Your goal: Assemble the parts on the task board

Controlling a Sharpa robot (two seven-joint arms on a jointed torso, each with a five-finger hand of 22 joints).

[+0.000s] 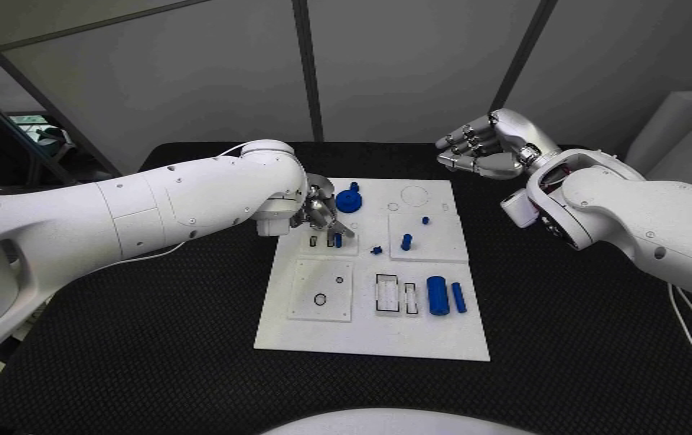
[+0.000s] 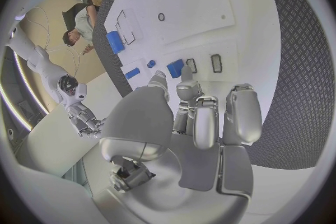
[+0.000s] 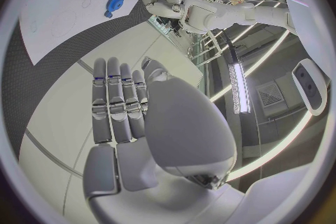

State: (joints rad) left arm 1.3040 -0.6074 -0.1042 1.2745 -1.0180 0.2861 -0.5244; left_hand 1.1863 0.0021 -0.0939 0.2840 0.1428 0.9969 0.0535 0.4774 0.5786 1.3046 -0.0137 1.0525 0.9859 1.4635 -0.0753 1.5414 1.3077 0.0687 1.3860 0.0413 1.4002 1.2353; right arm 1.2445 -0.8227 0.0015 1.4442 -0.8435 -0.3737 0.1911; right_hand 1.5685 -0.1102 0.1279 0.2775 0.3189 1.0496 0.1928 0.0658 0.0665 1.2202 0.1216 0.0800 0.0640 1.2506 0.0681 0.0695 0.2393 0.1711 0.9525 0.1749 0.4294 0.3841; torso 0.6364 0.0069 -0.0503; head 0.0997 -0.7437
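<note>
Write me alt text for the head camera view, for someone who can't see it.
The robot's left hand reaches down onto the white task board among small blue parts, while its right hand hangs raised beyond the board's far right corner, holding nothing. The board lies on a black table.

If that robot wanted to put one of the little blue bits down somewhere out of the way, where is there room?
The black table is bare on each side of the task board, and along its near edge. On the board, bare white runs along the near edge. It is crowded at the far left, where the left hand sits among the blue parts. The right hand hovers beyond the far right corner.
</note>
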